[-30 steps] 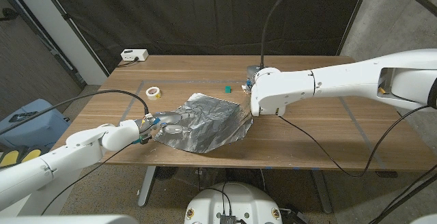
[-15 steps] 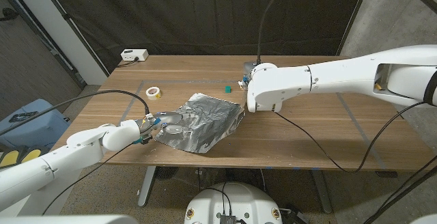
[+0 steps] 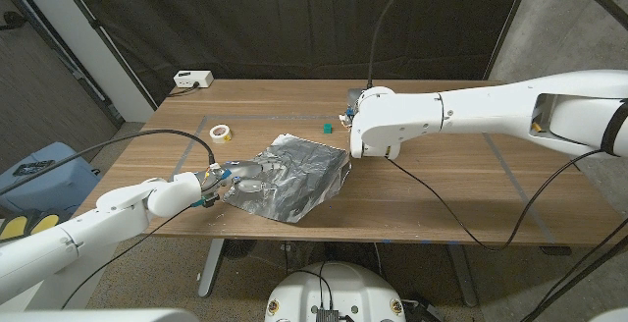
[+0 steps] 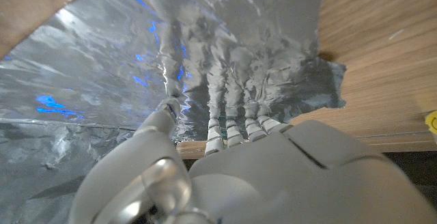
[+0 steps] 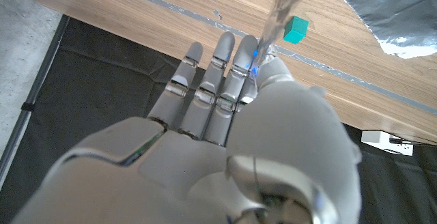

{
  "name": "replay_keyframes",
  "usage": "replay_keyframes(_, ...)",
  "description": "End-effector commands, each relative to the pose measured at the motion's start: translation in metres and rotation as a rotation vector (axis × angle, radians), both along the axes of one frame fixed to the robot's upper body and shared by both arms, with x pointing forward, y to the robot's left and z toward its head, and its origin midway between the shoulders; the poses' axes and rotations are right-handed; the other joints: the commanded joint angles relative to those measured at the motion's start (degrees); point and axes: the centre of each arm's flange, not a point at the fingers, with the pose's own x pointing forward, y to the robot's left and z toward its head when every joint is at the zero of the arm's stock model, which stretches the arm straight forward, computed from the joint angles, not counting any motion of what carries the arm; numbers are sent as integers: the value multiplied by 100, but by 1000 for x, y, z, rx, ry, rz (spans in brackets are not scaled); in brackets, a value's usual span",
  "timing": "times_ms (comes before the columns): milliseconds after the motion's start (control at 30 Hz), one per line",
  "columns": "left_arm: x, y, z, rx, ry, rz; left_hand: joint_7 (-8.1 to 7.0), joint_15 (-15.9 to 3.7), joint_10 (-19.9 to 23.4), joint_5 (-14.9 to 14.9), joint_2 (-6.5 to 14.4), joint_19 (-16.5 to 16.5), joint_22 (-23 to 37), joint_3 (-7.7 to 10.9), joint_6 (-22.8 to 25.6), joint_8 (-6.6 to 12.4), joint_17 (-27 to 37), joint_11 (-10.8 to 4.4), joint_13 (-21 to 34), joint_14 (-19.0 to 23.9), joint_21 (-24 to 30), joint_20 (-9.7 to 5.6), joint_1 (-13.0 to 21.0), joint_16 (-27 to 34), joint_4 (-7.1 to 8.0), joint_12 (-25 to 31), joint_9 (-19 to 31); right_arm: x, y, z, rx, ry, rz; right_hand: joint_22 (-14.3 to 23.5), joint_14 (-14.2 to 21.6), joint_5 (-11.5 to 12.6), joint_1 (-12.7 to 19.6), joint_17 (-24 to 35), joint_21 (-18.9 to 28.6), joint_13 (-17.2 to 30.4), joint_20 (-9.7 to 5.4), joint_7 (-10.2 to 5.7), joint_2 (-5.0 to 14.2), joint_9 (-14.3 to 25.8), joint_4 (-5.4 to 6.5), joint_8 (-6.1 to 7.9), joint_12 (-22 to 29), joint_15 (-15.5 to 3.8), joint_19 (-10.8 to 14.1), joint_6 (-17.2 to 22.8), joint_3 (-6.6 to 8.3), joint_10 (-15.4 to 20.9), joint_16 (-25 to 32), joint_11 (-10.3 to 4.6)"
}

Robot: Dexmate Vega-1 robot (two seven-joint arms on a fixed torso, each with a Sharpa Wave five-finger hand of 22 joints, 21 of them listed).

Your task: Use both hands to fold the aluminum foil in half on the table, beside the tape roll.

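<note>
The crinkled aluminum foil lies on the wooden table, left of the middle. My left hand is at the foil's left edge, with fingertips and thumb pressed into the foil, which mirrors them. My right hand hangs over the foil's right edge. In the right wrist view its thumb and fingers pinch a raised strip of foil. The white tape roll sits just behind the foil's left part.
A small teal block lies near my right hand and also appears in the right wrist view. A white box sits at the back left corner. The table's front edge runs close to the foil.
My right hand has moved left and a little back, drawing the foil's right edge with it, so the sheet now spans less of the table. The left hand has stayed put.
</note>
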Motion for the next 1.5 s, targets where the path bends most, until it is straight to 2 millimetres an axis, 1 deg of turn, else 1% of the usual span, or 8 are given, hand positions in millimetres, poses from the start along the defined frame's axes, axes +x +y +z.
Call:
replay_keyframes(33, 0, -1, 1, 1, -8, -3, -21, -1, 18, 4, 1, 188, 16, -1, 63, 22, 12, -17, 15, 11, 45, 68, 87, 20, -14, 23, 25, -1, 7, 2, 36, 7, 12, 22, 82, -11, 40, 11, 42, -1, 15, 43, 50, 18, 17, -24, 27, -299, 68, 35, 20, 26, 13, 12)
replay_keyframes(267, -1, -1, 1, 2, -5, -2, -21, -7, 17, 5, 2, 193, 16, -3, 90, 30, 12, -21, 16, 14, 45, 67, 104, 19, -17, 22, 26, -3, 12, 7, 35, -6, 24, 23, 112, -21, 69, 8, 36, 1, 4, 52, 54, 24, 2, -25, 45, -306, 85, 62, 25, 54, 20, 21)
replay_keyframes(533, 0, -1, -1, -4, 0, -4, -15, -3, 14, 6, 1, 194, 16, -7, 107, 33, 12, -23, 16, 15, 44, 69, 123, 17, -20, 19, 26, -9, 18, 20, 19, -30, 38, 23, 110, -27, 104, 12, 30, 5, -4, 42, 52, 28, -15, -33, 50, -311, 97, 71, 30, 51, 21, 24)
replay_keyframes(800, 1, -1, -2, -7, 8, 0, -11, -6, 21, 8, 1, 195, 16, -11, 120, 34, 12, -13, 16, 17, 42, 72, 140, 16, -22, 21, 26, -13, 29, 29, 11, -43, 53, 24, 117, -33, 130, 26, 30, 5, 12, 58, 50, 37, -23, -42, 53, -295, 123, 71, 29, 45, 35, 27)
replay_keyframes(1000, 1, 0, -3, -8, 10, 1, -15, 3, 19, 9, 1, 195, 17, -13, 131, 36, 13, -15, 17, 17, 42, 67, 151, 15, -23, 20, 27, -14, 37, 30, 11, -47, 64, 25, 125, -37, 138, 23, 30, 8, 32, 81, 51, 45, -22, -43, 60, -294, 144, 84, 28, 50, 34, 46)
replay_keyframes(1500, 2, 0, -2, -10, 8, 2, -7, 2, 19, 10, -4, 191, 17, -25, 148, 34, 13, -8, 17, 23, 38, 71, 177, 15, -24, 19, 27, -7, 58, 24, 52, -22, 74, 27, 155, -49, 142, 31, 30, 3, 42, 66, 65, 47, -6, -70, 64, -275, 193, 82, 22, 48, 49, 60)
